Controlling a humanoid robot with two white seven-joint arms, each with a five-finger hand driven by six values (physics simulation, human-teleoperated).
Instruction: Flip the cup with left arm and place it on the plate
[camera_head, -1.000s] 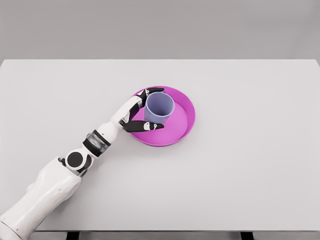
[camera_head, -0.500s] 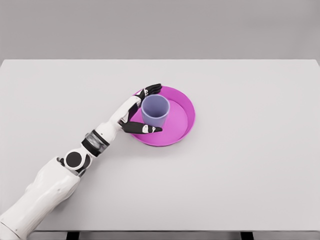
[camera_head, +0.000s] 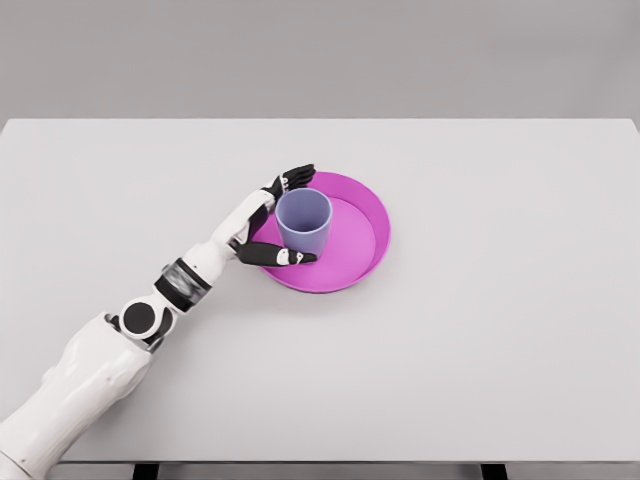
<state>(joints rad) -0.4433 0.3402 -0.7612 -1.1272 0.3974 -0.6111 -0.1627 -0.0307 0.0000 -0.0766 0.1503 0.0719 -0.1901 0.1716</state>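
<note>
Head view, arm: we see one white arm entering from the lower left corner and reaching diagonally up and right across the table (camera_head: 500, 350), forearm nearly straight, wrist just at the left rim of the plate.
Head view, left hand (camera_head: 280, 218): its dark fingers are spread wide in an open C around the left side of the cup, upper fingers (camera_head: 296, 176) curving past the cup's far-left side and the thumb lying under its near-left side. We see a narrow gap between the fingers and the cup wall, so we read the hand as open and holding nothing.
Head view, cup (camera_head: 302, 222): it stands upright with its mouth facing up, long axis vertical, on the left part of the plate.
Head view, plate (camera_head: 362, 235): magenta, round, lying flat midway between the table's left and right edges, nearer the far edge than the near edge.
Head view, count: we count one cup, one plate, one arm and one hand.
</note>
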